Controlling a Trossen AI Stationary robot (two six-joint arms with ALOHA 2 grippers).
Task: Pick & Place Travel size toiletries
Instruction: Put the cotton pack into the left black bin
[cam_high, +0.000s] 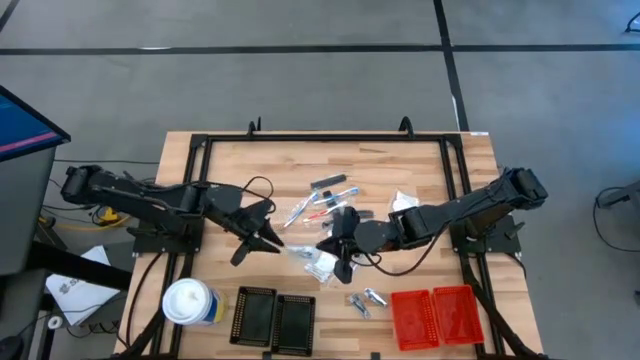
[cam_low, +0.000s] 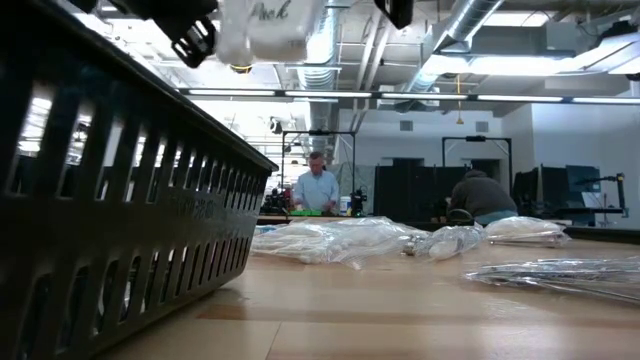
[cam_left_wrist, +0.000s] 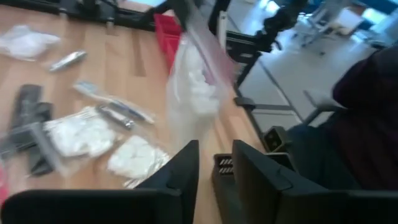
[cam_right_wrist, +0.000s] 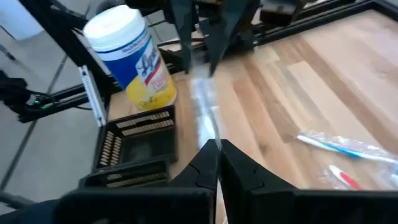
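In the high view my two grippers meet over the middle of the table. My right gripper (cam_high: 335, 248) (cam_right_wrist: 217, 152) is shut on a clear packet of white puffs (cam_left_wrist: 193, 93) (cam_right_wrist: 203, 106). The packet reaches across to my left gripper (cam_high: 268, 238) (cam_left_wrist: 215, 167), which stands open at the packet's other end (cam_right_wrist: 204, 78). More white puffy packets (cam_high: 320, 263) (cam_left_wrist: 81, 134) lie flat on the wood below. Blue and red sticks (cam_high: 320, 205), dark bars (cam_high: 328, 183) and silvery sachets (cam_high: 365, 298) also lie on the table. My right gripper pinches one end of the clear packet (cam_right_wrist: 210, 134) between its two fingers. The fingers slant down from the table's right side and lie along the packet. The packet is lifted clear of the table and stretches toward my left gripper. Whether my left gripper's fingertips touch the packet's other end, I cannot tell.
A white-topped round canister (cam_high: 190, 302) (cam_right_wrist: 134, 56) stands near the front left. Two black ribbed trays (cam_high: 275, 320) (cam_right_wrist: 137, 140) sit beside it and two red trays (cam_high: 437, 312) at the front right. A black frame (cam_high: 330, 137) edges the table. People sit in the room beyond.
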